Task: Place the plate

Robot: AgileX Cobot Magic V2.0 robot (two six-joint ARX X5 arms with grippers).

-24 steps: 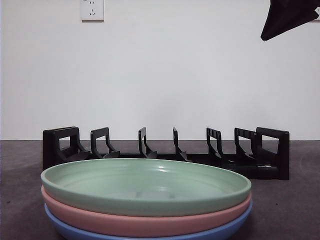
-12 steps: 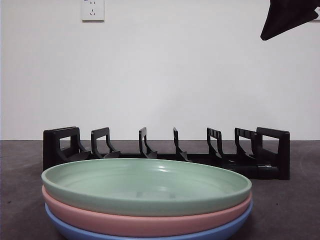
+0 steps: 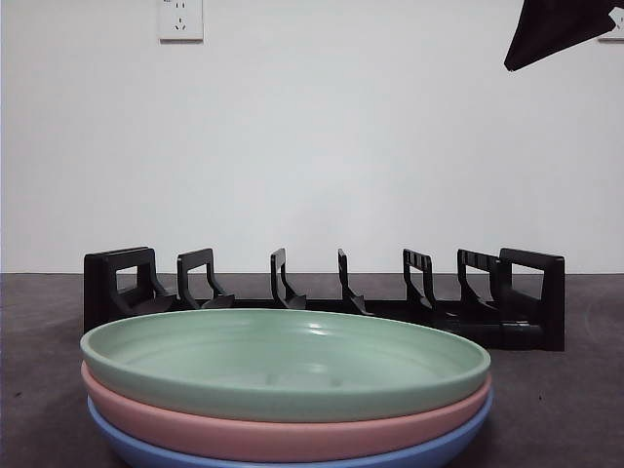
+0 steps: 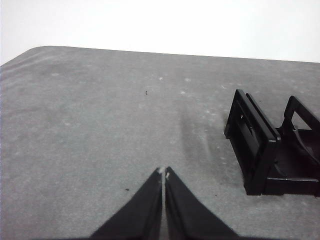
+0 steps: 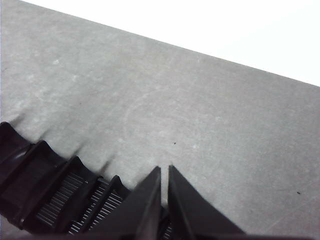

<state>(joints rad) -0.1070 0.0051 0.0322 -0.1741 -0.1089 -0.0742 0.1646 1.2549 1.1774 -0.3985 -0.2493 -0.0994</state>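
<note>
Three plates sit stacked on a dark grey tabletop in the foreground of the front view: a green plate on top, a pink plate under it and a blue plate at the base, each nested in the one below. Behind the stack, nearer the white wall, stands a black rack running across the tabletop, its upright dividers holding nothing, a taller framed end piece closing each end. The plates and the rack do not touch. A white socket is fixed high on the wall, above the rack's one end.

A black tip of the right arm shows at the upper corner of the front view, well above the rack and clear of the plates.

The left claw hangs over bare tabletop, clenched with its two black jaws pressed tip to tip and nothing between them; one end of the rack lies off to its side. The right claw is likewise clenched on nothing, its jaws nearly meeting, poised above the tabletop with the ribbed dividers of the rack just beside and below it
</note>
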